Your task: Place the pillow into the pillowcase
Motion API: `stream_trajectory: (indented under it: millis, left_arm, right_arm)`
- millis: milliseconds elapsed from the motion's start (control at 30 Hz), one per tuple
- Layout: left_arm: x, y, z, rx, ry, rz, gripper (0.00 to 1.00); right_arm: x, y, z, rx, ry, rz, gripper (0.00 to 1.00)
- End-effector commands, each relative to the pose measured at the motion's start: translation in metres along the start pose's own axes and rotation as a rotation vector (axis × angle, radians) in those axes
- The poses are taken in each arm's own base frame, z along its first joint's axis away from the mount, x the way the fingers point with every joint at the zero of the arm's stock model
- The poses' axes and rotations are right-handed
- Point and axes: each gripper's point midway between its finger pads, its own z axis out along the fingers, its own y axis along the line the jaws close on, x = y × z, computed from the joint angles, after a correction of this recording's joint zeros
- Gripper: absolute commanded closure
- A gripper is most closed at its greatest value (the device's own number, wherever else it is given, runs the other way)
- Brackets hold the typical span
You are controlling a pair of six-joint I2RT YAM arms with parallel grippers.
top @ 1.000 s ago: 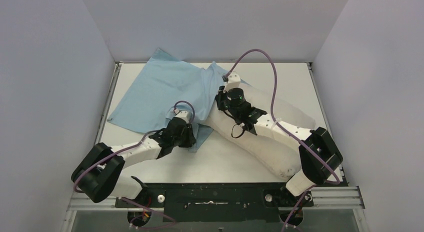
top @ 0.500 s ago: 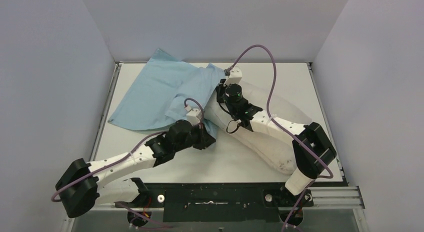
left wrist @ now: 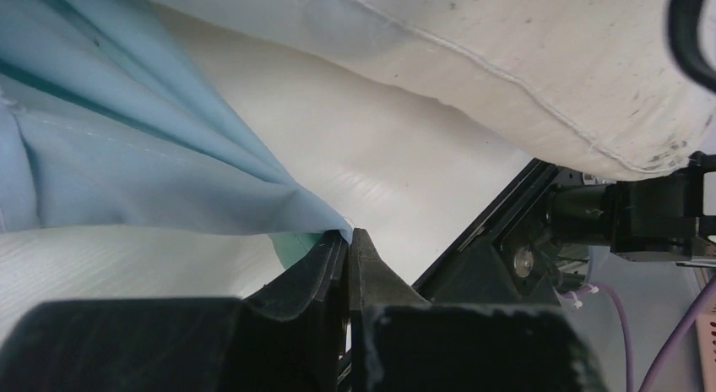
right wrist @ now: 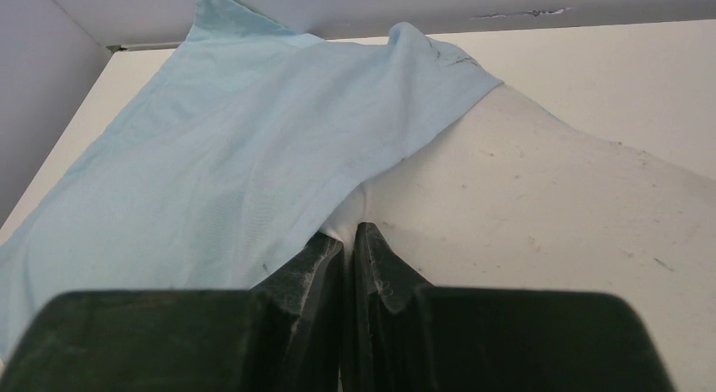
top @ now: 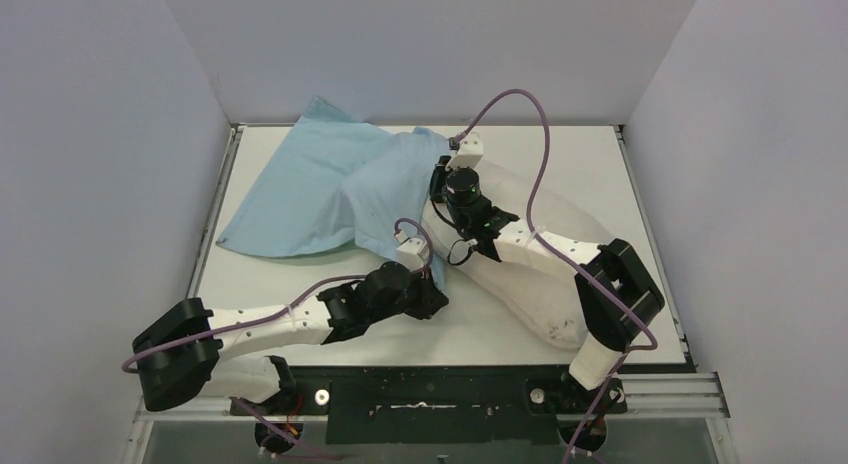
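The light blue pillowcase (top: pixel 300 189) lies at the table's far left, its mouth drawn over the far end of the off-white pillow (top: pixel 530 279), which runs diagonally toward the near right. My left gripper (top: pixel 432 294) is shut on the pillowcase's hem beside the pillow's near side. In the left wrist view the hem (left wrist: pixel 279 198) is pinched at the gripper (left wrist: pixel 347 236), with a teal patch (left wrist: pixel 295 244) beneath. My right gripper (top: pixel 440 184) is shut on a pinch of pillow fabric at the pillowcase's edge. In the right wrist view the gripper (right wrist: pixel 349 230) sits between pillowcase (right wrist: pixel 228 147) and pillow (right wrist: pixel 549 206).
The white table (top: pixel 640 174) is boxed in by pale walls on three sides. A black rail (top: pixel 430 389) runs along the near edge. The right arm's base (left wrist: pixel 625 219) shows just beyond the pillow's near end. A purple cable (top: pixel 535 114) arcs over the pillow.
My left gripper has moved right and toward the near edge, pulling the pillowcase hem with it. The pillowcase now bulges over more of the pillow's far end. The right gripper has barely moved.
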Motion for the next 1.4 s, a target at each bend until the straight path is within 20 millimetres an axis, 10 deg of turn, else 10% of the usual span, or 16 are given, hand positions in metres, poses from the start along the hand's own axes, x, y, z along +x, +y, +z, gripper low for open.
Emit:
stream_trajectory:
  millis: [0,167,433,567,900,1200,1367]
  left_arm:
    - [-0.003,-0.058,-0.004,0.200,-0.051,0.039,1.00]
    - [0.016,-0.063,-0.003,0.165,0.025,0.095,0.99]
    - [-0.041,-0.044,-0.048,-0.005,-0.129,0.172,0.64]
    - [-0.069,-0.030,-0.057,-0.090,-0.187,0.199,0.58]
    - [-0.186,0.009,-0.036,-0.260,-0.218,0.273,0.52]
    - [-0.267,0.057,0.019,-0.472,-0.159,0.350,0.43]
    - [-0.268,0.085,0.056,-0.514,-0.121,0.370,0.43]
  right_arm:
    - [-0.064,0.015,-0.002,-0.039,-0.204,0.123,1.00]
    - [-0.042,0.031,-0.020,-0.171,-0.089,-0.018,1.00]
    - [-0.025,0.004,-0.078,-0.327,0.169,-0.159,0.42]
    - [-0.040,-0.017,-0.091,-0.351,0.256,-0.190,0.31]
    - [-0.074,-0.084,-0.041,-0.338,0.293,-0.094,0.11]
    - [0.001,-0.086,0.004,-0.421,0.476,-0.101,0.29]
    - [0.020,-0.085,-0.001,-0.407,0.463,-0.060,0.82]
